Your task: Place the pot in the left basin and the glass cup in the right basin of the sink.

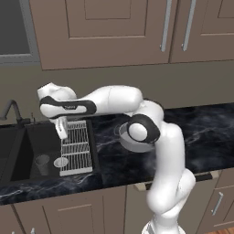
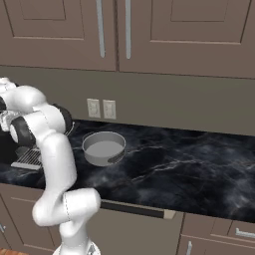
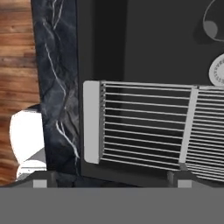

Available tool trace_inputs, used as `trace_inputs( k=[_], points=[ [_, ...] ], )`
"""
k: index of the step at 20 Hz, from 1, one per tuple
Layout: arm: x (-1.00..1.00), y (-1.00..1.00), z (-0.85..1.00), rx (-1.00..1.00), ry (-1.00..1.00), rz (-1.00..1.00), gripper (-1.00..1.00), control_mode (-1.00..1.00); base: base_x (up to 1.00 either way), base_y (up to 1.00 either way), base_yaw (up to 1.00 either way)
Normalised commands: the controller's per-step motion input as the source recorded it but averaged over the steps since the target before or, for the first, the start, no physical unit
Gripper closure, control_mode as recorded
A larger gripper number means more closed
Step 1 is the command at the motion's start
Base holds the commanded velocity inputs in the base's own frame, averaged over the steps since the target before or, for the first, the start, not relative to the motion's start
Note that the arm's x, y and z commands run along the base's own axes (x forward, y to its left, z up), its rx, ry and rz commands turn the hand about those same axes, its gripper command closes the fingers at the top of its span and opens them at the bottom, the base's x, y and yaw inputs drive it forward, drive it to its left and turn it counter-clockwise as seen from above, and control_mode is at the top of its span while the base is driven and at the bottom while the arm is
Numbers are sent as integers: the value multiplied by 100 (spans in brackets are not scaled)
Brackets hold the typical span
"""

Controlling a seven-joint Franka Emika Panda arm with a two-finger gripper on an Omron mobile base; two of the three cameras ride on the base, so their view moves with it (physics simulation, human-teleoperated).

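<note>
Gripper [image 1: 61,129] hanging over the rack [image 1: 75,148] in the right basin [image 1: 43,146], fingers apart, empty. Glass cup [image 1: 42,164] already sitting there; pot [image 2: 103,148] waiting on the counter [image 2: 189,164], well off beside the sink's [image 1: 18,137] rack-side edge.

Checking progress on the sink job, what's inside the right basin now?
The cup stands upright on the right basin floor, beside the round drain. The white rack spans the side nearer the pot. The floor under the rack is largely screened by its wires.

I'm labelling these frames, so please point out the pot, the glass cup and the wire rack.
pot [image 2: 103,149], right base view, on its grey inner floor.
glass cup [image 1: 42,164], left base view, mid-wall.
wire rack [image 1: 76,148], left base view, on its middle bars.
</note>
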Motion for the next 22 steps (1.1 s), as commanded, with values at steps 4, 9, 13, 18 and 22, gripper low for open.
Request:
trace_inputs(
  k=[4,9,13,18,22],
  points=[
    [-4,-61,14,2,0,0,-100,-100,0,0,0],
    [-23,-56,41,5,-7,0,-100,-100,0,0,0],
    [-10,-41,29,1,-8,0,-100,-100,0,0,0],
    [0,-38,-3,0,-5,-15,-100,-100,0,0,0],
    [-3,-47,0,1,-11,-21,-100,-100,0,0,0]
  ],
)
